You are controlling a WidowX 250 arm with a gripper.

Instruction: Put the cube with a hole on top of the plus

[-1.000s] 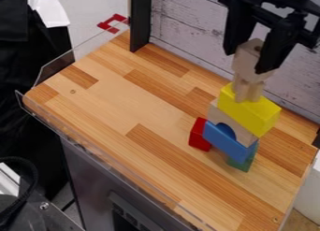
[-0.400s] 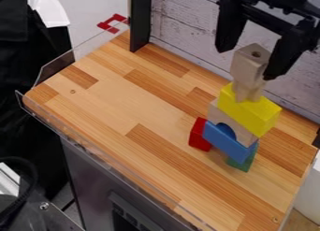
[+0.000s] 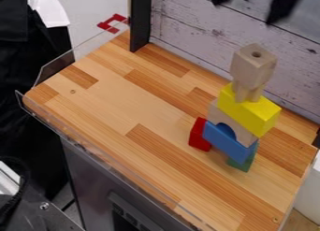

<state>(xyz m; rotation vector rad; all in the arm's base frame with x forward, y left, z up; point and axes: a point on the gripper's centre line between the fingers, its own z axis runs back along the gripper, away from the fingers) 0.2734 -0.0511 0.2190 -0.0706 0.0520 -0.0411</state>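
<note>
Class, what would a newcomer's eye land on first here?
Probably the bright yellow block, midway up a tower at the right of the wooden table. Next, the pale cube crowning that tower, its round hole facing up. Then the blue block lower down, beside a red one.

No label, number, sign or other writing can be read on anything here.

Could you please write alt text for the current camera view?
A wooden cube with a hole sits atop a plus-shaped wooden piece on a stack of yellow, blue and other blocks on a wooden table. Above, the black gripper hangs open, clear of the cube.
</note>
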